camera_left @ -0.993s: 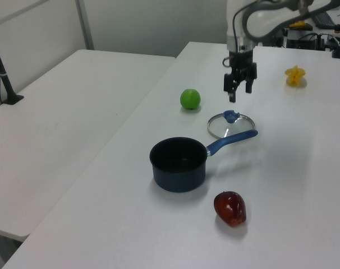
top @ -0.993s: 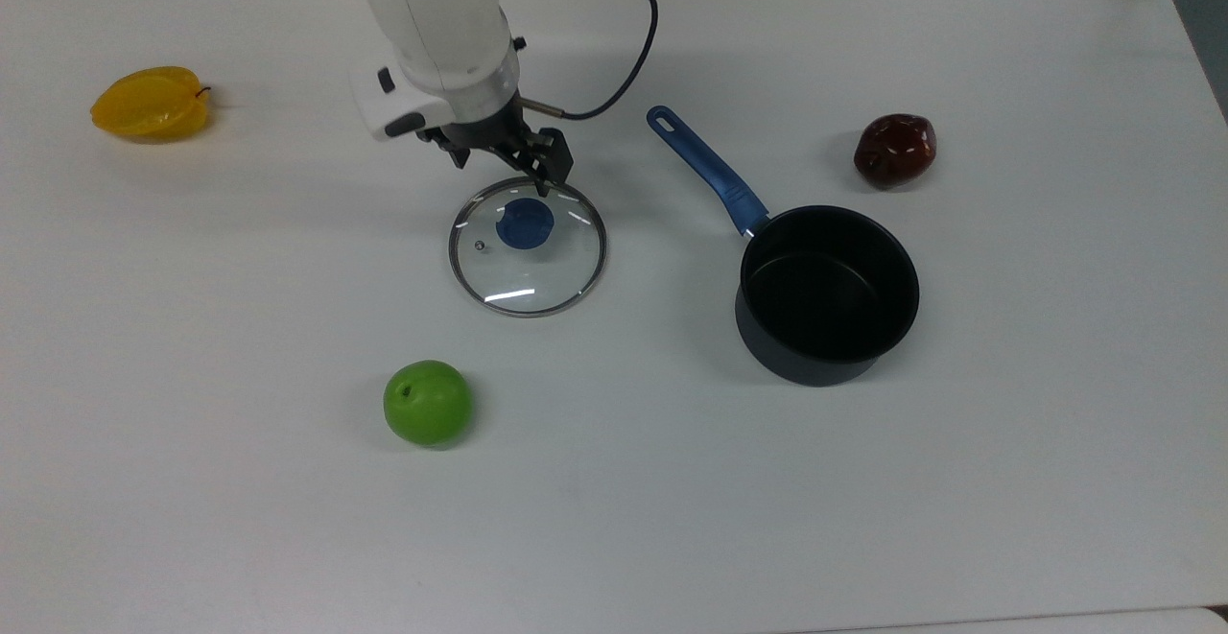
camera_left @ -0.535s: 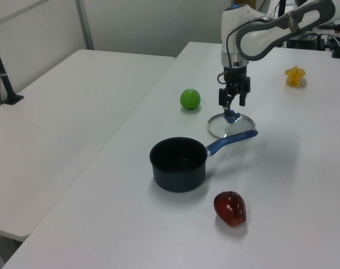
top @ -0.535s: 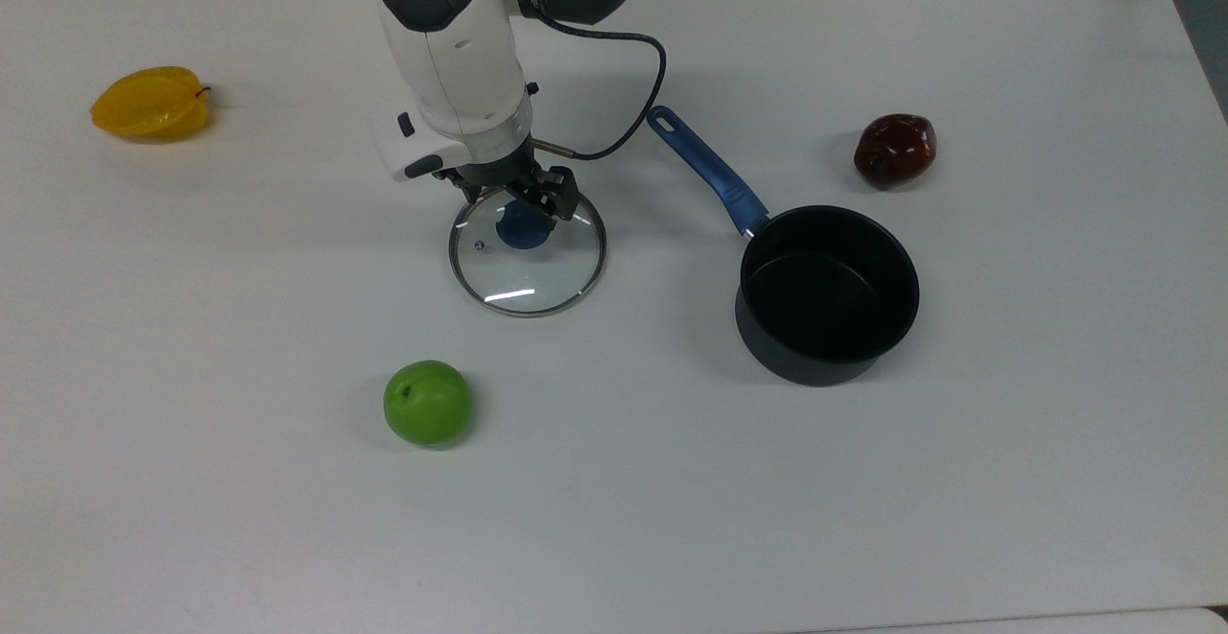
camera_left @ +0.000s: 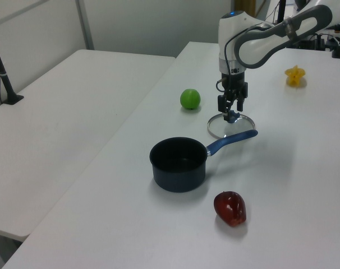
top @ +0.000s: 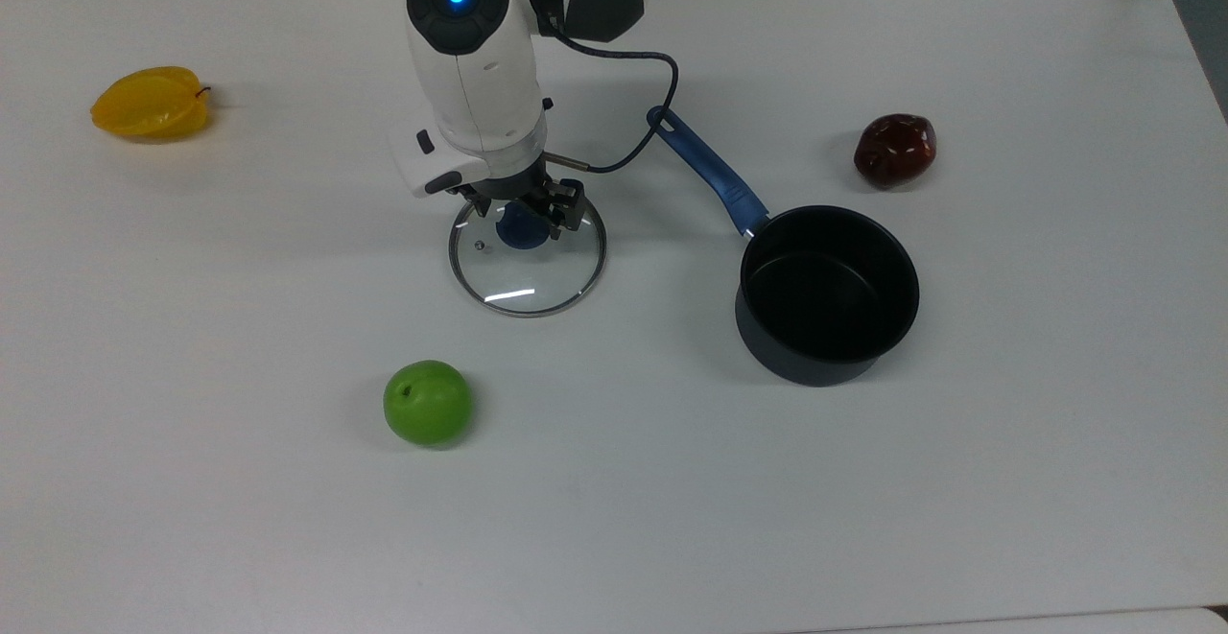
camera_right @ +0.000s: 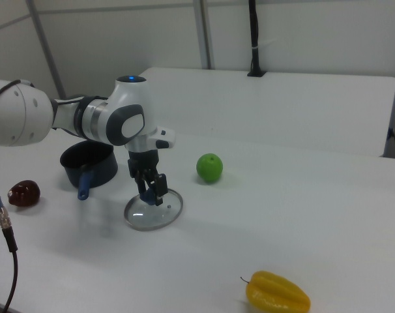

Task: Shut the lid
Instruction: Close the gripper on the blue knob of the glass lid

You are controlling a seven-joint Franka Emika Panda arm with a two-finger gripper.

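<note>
On bench, lid (top: 527, 265): laid flat, well apart from pot (top: 826, 294).
Jaws: gripper (top: 526, 215) lowered to knob (top: 519, 229); fingers apart, astride it, not judged clamped.
Done: approach.
Left: clamping, lifting, carrying, seating on pot.

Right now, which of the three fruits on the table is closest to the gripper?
The green apple. It sits just past the lid from the gripper, while the yellow starfruit and the dark red apple lie much farther off, toward opposite table ends.

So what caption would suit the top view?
Robot gripper at blue knob of round glass lid lying beside empty black pot.
</note>
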